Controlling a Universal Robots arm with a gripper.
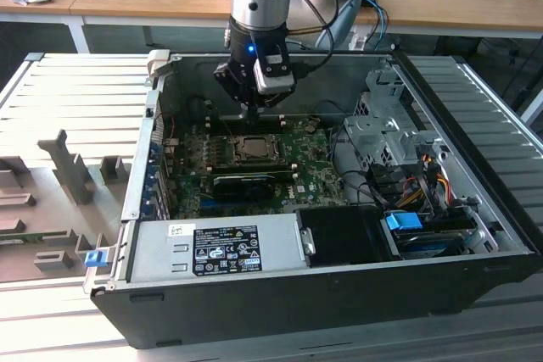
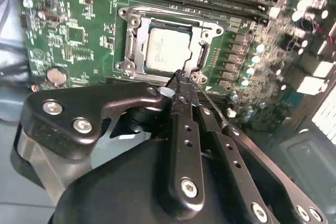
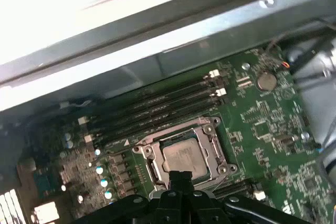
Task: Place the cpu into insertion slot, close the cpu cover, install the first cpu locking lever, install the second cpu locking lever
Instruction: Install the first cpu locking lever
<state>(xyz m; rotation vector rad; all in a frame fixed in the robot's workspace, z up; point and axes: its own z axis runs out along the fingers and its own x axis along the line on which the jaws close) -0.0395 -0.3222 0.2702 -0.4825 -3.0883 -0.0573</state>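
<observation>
Cpu (image 2: pixel 167 51) under flat cpu cover (image 2: pixel 133 45), claw (image 2: pixel 179 77) close above

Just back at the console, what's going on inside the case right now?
The arm's end effector hangs low inside the open computer case, shut, with its tips a little above the cpu cover. The cpu already sits in its slot on the motherboard, and the cover appears to lie flat around it, with the chip showing through its window. I cannot tell whether the tips are pinching anything.
</observation>
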